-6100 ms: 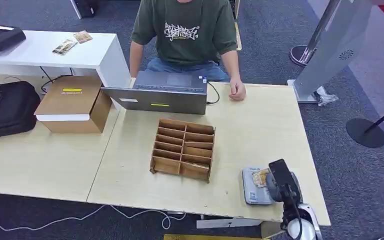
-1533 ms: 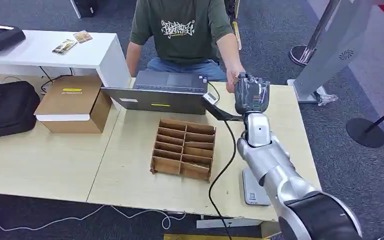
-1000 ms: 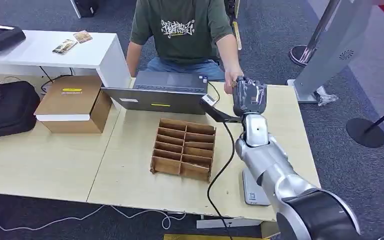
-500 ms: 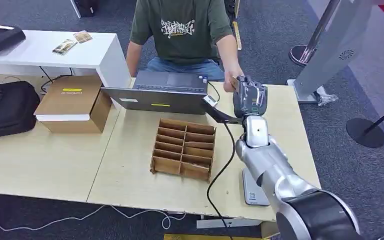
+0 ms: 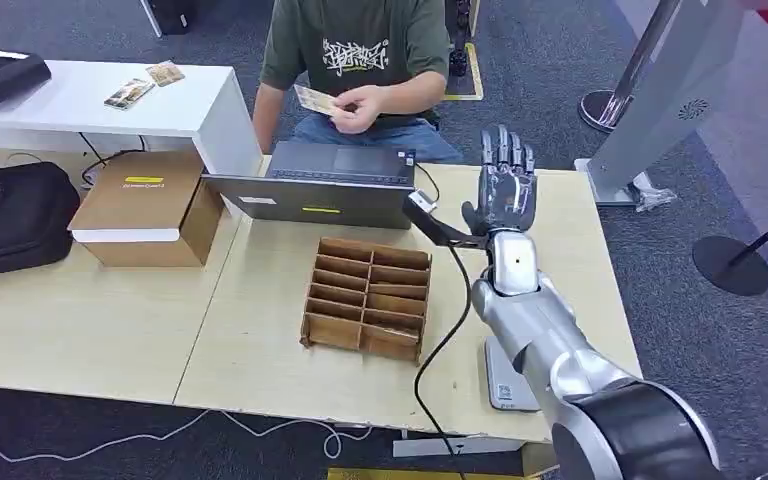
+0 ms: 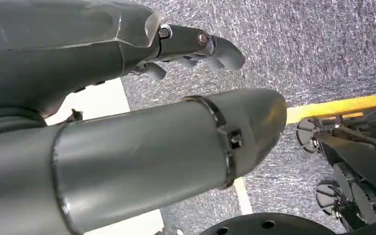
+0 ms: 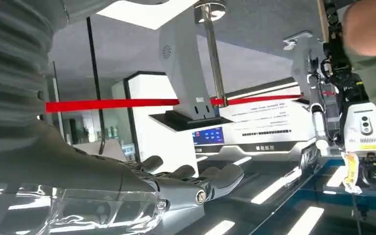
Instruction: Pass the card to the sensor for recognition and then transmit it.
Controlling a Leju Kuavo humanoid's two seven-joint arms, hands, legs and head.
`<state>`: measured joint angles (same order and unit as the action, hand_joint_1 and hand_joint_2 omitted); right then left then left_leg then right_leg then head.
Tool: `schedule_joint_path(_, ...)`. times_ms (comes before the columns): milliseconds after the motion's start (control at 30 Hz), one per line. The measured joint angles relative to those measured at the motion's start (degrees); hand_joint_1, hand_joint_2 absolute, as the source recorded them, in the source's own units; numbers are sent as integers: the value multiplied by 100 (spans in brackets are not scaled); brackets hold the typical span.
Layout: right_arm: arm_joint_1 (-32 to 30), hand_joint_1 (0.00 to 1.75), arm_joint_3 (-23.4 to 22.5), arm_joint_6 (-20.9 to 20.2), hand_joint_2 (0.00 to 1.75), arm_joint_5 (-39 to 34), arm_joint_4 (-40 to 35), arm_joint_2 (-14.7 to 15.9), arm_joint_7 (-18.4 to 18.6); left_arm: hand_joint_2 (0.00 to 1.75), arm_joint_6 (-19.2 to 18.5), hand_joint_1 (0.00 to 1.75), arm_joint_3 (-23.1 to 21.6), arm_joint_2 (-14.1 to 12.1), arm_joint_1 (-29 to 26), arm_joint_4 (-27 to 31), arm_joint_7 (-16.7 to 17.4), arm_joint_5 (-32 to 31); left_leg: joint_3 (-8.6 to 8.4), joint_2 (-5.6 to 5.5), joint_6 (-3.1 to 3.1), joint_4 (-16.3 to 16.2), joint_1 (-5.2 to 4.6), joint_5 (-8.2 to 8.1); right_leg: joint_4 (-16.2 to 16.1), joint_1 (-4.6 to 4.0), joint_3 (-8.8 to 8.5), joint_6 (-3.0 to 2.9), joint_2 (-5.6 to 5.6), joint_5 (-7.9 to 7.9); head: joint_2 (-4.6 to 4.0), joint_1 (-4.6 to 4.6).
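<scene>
Seated person's hand [image 5: 358, 106] holds the small printed card [image 5: 314, 99], so handover looks done; silver right hand [image 5: 503, 190], fingers spread and empty, should pull back clear of the grey laptop [image 5: 325, 185].

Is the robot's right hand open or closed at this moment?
Open: the right hand is raised with fingers spread and holds nothing; the person's hand holds the card.

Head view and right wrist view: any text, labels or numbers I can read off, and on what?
T-shirt: white graffiti-style print, not legible.
Cardboard box: yellow label, too small to read.
Laptop: yellow-green sticker, unreadable.
Sensor: small label, blurred.
Card held by the person: print too small.
White wall panel: lines of text, blurred.
</scene>
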<state>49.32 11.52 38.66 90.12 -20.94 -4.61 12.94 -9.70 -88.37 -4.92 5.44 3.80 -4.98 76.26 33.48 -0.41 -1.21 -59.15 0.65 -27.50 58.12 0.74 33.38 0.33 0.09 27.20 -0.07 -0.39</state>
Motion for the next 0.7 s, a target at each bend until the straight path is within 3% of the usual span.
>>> schedule_joint_path(333,-75,0,-22,15,175,0,-164,-2,-70,0,-7,0,0,0,1,2,0,0,0,0,0,-1,0,0,0,0,0,0,0,0,0,0)
schedule_joint_path(700,-838,0,-195,18,175,-2,-1795,9,-352,0,-7,0,0,17,-3,0,2,192,-1,0,0,-1,0,-1,-2,0,3,0,0,0,0,0)
